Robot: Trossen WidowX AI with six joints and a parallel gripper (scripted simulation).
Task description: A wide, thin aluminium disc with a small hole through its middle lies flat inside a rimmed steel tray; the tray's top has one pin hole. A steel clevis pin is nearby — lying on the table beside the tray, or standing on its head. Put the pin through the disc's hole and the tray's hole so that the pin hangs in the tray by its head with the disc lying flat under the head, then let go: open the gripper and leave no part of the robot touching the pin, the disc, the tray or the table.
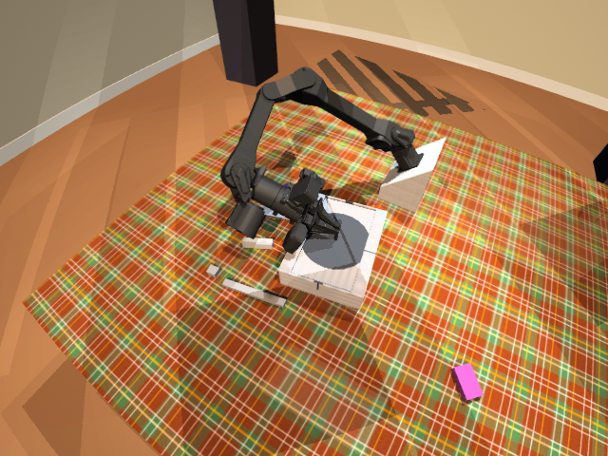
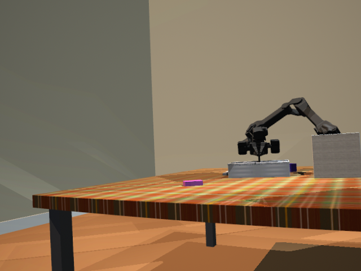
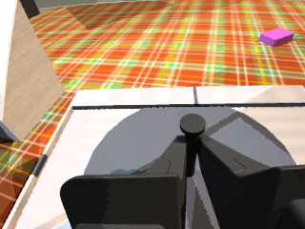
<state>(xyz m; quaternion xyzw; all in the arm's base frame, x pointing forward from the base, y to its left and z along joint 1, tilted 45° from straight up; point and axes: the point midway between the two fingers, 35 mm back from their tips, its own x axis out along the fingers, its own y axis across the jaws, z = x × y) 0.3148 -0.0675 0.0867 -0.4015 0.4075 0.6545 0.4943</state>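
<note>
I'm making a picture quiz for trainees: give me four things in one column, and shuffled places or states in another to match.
1. clevis pin
2. disc
3. pink block
4. arm's base

A. mounted on a sloped block
B. inside the tray's rim
C. gripped, head up
D. on the plaid tabletop

Pairs: 1-C, 2-B, 3-D, 4-A

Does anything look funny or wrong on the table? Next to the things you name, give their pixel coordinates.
Nothing looks spilled or broken. The gripper (image 1: 338,232) (image 2: 259,154) (image 3: 190,141) holds the pin (image 2: 259,158) (image 3: 193,125) head-up over the grey disc (image 1: 353,237) (image 3: 138,138), which lies flat in the tray (image 1: 321,293) (image 2: 259,170) (image 3: 133,97). I can't tell whether the pin's tip is in the hole.
</note>
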